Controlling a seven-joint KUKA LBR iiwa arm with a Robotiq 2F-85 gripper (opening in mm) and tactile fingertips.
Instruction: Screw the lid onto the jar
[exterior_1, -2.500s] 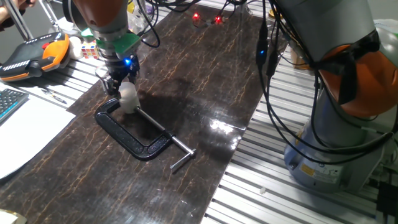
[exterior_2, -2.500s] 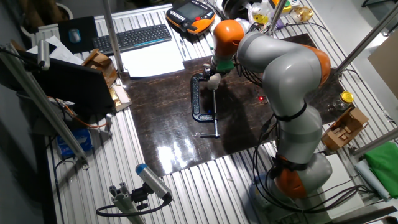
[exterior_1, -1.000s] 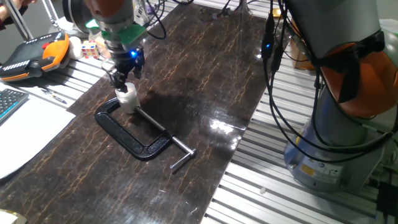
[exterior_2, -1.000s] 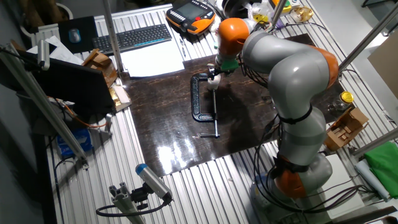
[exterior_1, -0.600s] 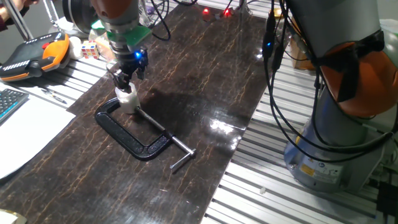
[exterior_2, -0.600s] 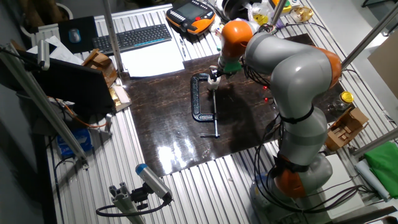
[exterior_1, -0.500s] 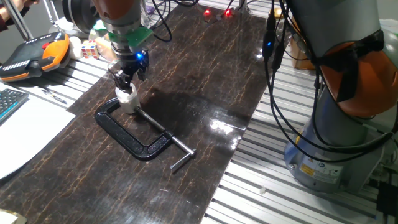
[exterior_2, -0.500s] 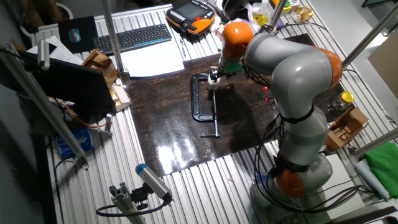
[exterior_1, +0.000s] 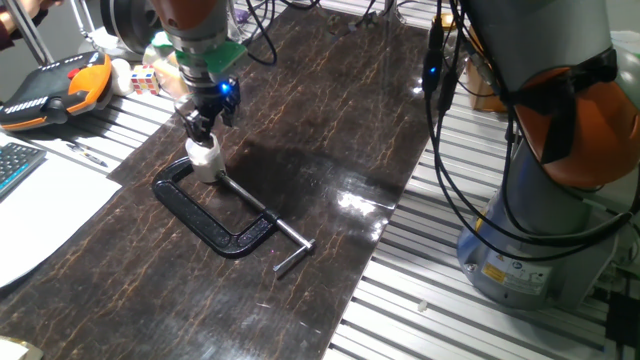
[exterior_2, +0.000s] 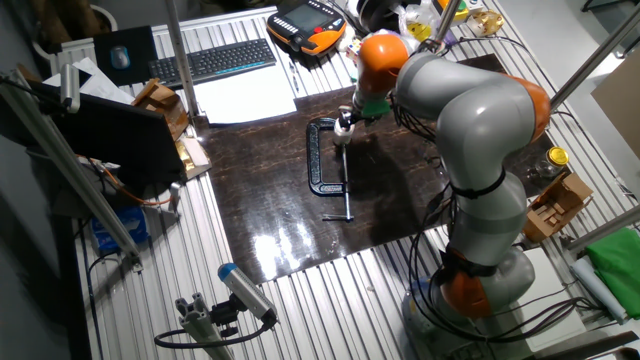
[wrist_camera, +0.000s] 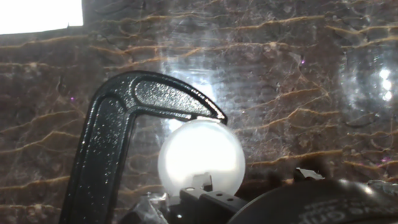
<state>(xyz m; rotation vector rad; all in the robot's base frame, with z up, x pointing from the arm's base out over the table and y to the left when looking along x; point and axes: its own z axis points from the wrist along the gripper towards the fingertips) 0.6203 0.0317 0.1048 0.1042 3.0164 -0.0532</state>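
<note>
Dark marbled desk (exterior_1: 330, 120) bearing a black C-clamp (exterior_1: 205, 215) and the small whitish jar (exterior_1: 205, 160) in its jaws.

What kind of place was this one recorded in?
Most likely a robotics lab bench: slotted aluminium table, a teach pendant and keyboard nearby, and a C-clamp holding the jar under the claw.

The gripper (exterior_1: 203, 127) has closed on the jar (exterior_1: 206, 160).
</note>
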